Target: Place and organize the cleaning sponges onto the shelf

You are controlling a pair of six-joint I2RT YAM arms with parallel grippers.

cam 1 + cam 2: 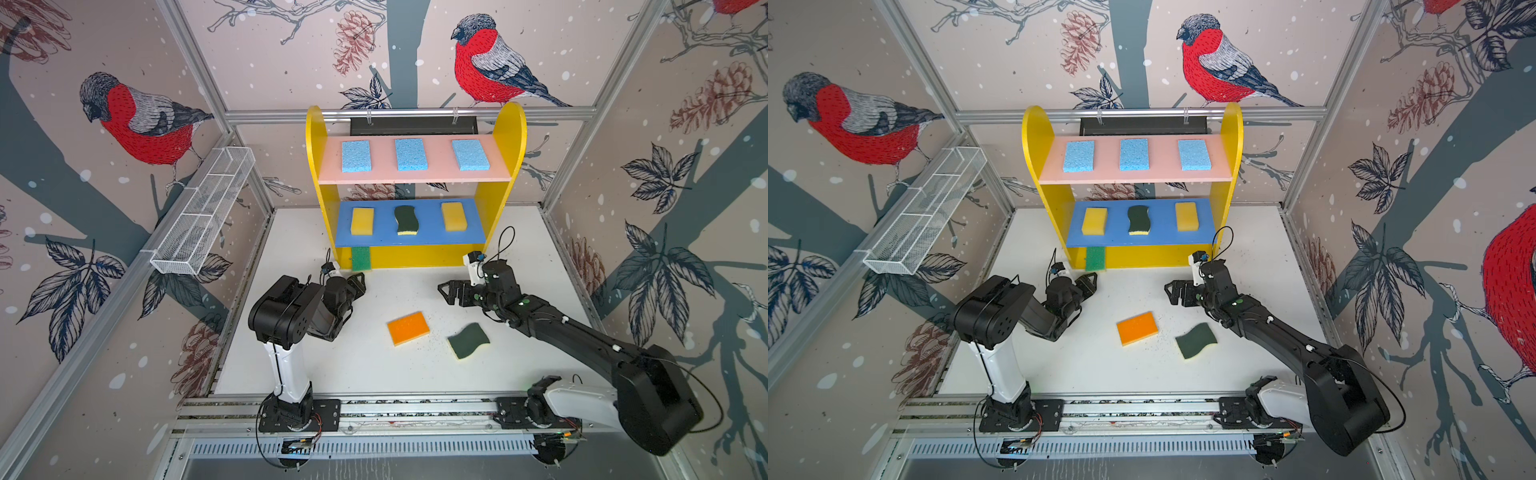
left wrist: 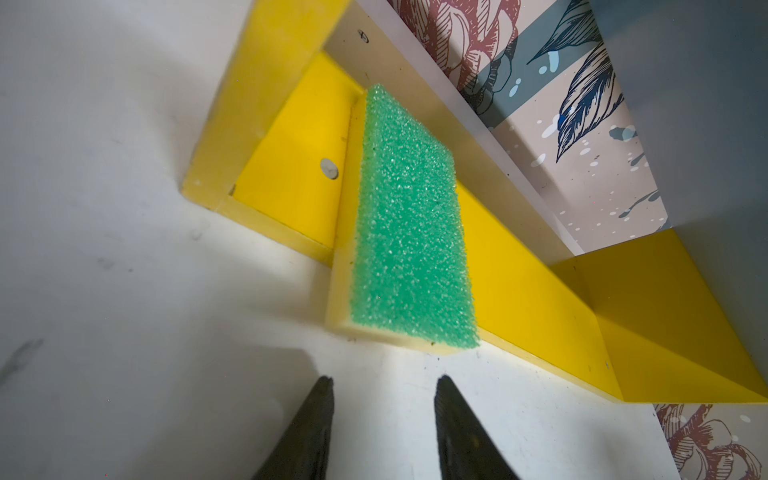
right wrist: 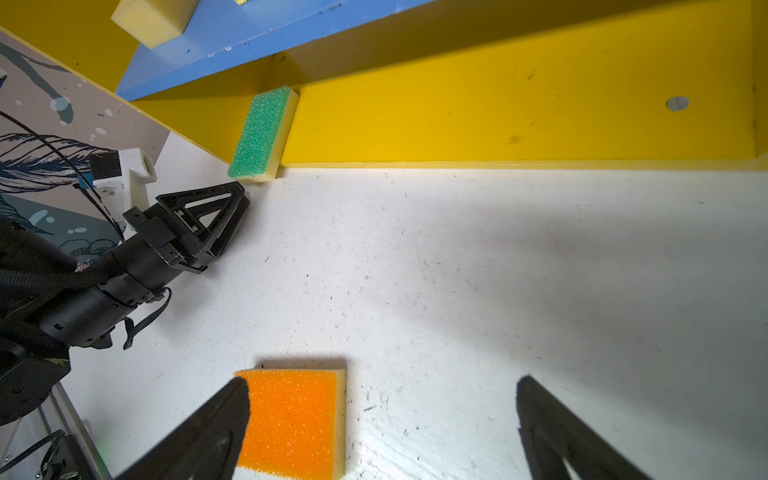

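**Item 1. Shelf**: small three-tier unit with yellow rounded-top sides, at the back of the white tabletop.
- Pink top board: three flat light-blue rectangular sponges in a spaced row.
- Blue middle board: two yellow foam blocks, with a wavy dark-green-on-yellow scourer between them.
- Yellow bottom board: green-topped yellow sponge at the left end, a little away from the side panel. Its near end juts past the front lip.

**Item 2. Loose on the tabletop:** orange-topped yellow sponge and a second wavy scourer, near each other and not touching.

**Item 3. Left gripper**: fingers parted a little and empty, just short of the green-topped sponge's jutting end.

**Item 4. Right gripper**: fingers spread wide and empty, beside the orange-topped sponge.

**Risks, as judged:**
- A push on the jutting end may squash the soft foam or skew it against the side panel instead of sliding it in.
- The low gap under the blue board may catch a finger.
- Both arms work close together in front of the shelf, so a reach for the orange-topped sponge could clip the left arm.

**Not determinable:**
- The rear of the bottom tier, which the blue board hides in both top views.
- Whether the jutting end rests on the tabletop.
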